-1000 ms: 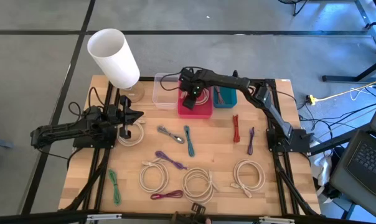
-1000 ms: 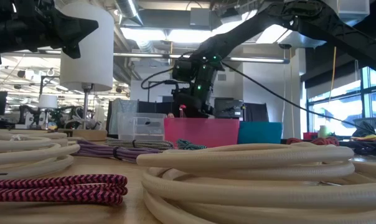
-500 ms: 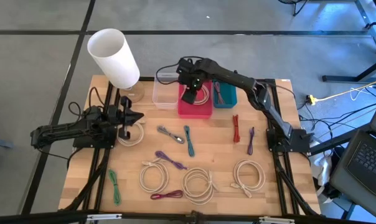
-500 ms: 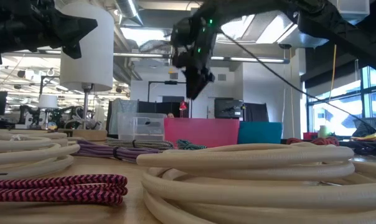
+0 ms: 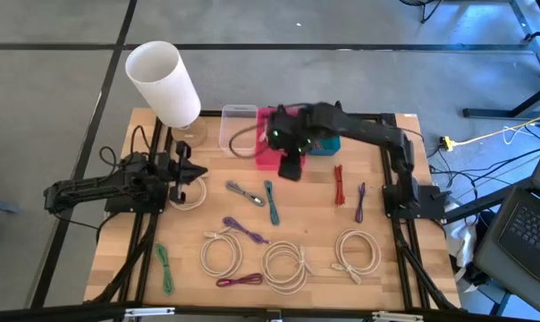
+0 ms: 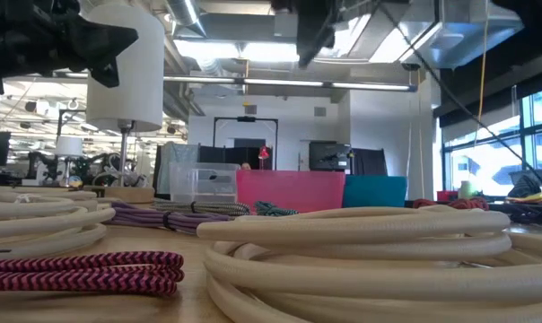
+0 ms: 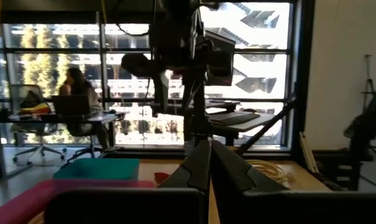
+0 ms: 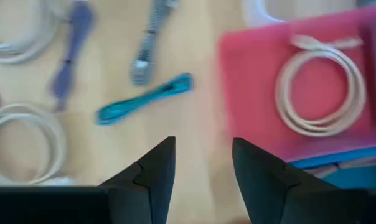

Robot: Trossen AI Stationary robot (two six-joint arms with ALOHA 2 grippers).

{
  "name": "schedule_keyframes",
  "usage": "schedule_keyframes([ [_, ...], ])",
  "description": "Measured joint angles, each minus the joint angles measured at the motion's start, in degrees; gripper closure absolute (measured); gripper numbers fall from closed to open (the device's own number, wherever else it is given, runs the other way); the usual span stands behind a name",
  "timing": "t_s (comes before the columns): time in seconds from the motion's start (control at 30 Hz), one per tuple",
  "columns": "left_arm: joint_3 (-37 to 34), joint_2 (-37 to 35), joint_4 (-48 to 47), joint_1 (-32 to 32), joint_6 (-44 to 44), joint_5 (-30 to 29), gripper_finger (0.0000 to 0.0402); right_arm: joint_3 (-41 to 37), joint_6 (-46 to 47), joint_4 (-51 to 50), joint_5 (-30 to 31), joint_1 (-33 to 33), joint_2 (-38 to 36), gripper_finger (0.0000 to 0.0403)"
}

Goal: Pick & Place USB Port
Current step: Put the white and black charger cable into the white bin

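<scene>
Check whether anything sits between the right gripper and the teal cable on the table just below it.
Nothing visible blocks it. The right gripper hangs open and empty over bare wood at the front edge of the pink bin. The teal cable lies in the open beyond it, with the grey cable beside it but not across the path.

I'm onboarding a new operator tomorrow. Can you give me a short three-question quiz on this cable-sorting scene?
1. True or false: the right gripper holds a cable.
2. What lies in the pink bin? A) a coiled white cable B) a teal cable C) nothing
3. Fill in: the left gripper is ____, parked at the table's left side.

Key: 1 false, its fingers stand open and empty over the table near the pink bin. 2 A, the white cable; the teal cable lies on the table. 3 shut.
</scene>
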Motion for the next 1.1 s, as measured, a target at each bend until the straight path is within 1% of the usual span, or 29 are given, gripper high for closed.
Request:
schedule_keyframes([
  [0.03, 0.0, 0.0, -0.4, 0.0, 0.0, 0.8, 0.0398, 0.0, 0.8, -0.3, 0.3, 1.6, -0.8, 0.0242],
  [0.1, 0.0, 0.0, -1.6, 0.0, -0.5, 2.5, 0.0397, 0.0, 3.2, -1.3, 3.3, 5.3, -2.5, 0.0242],
  [0.2, 0.0, 0.0, -4.4, 0.0, -3.6, 4.5, 0.0398, 0.0, 7.7, -5.0, 11.4, 11.1, -4.3, 0.0242],
  [0.23, 0.0, 0.0, -5.5, 0.0, -4.5, 4.9, 0.0398, -0.4, 9.2, -4.6, 14.3, 12.9, -4.7, 0.0242],
  [0.3, 0.0, 0.0, -6.9, 0.0, -5.0, 5.1, 0.0398, -2.7, 10.9, -4.1, 17.5, 16.3, -6.4, 0.0242],
  [0.37, 0.0, 0.0, -7.5, 0.0, -4.8, 5.3, 0.0398, -5.5, 14.7, -4.3, 20.8, 19.0, -8.0, 0.0242],
  [0.43, 0.0, 0.0, -7.7, 0.0, -4.7, 6.4, 0.0397, -10.1, 20.3, -4.4, 24.0, 21.0, -9.7, 0.0242],
  [0.47, 0.0, 0.0, -7.7, 0.0, -4.7, 6.7, 0.0398, -13.1, 22.9, -4.1, 24.6, 21.9, -10.8, 0.0242],
  [0.6, 0.1, 0.5, -9.3, -0.6, -6.0, 6.9, 0.0395, -24.6, 35.2, -3.5, 25.1, 24.6, -14.2, 0.0242],
  [0.67, 1.7, 2.0, -12.7, -1.6, -6.0, 6.7, 0.039, -30.2, 40.9, -2.4, 25.1, 25.6, -15.2, 0.0242],
  [0.77, 6.8, 6.2, -18.4, -3.6, -4.9, 4.4, 0.0377, -37.4, 47.3, 0.0, 25.0, 26.7, -16.3, 0.0242],
  [0.83, 11.4, 10.4, -22.7, -5.3, -2.2, 2.5, 0.0366, -41.2, 50.0, 2.1, 24.6, 26.8, -16.5, 0.0242],
  [0.97, 22.2, 21.7, -30.4, -8.7, 5.0, -2.7, 0.0343, -47.5, 52.9, 7.3, 22.5, 26.8, -16.4, 0.0242],
  [1.03, 27.6, 28.1, -35.0, -10.2, 8.4, -5.9, 0.0333, -50.0, 53.1, 9.4, 22.0, 26.8, -16.4, 0.0242],
  [1.1, 32.4, 34.7, -39.5, -11.5, 10.6, -10.4, 0.0322, -51.8, 53.4, 10.3, 22.0, 26.8, -16.4, 0.0242],
])
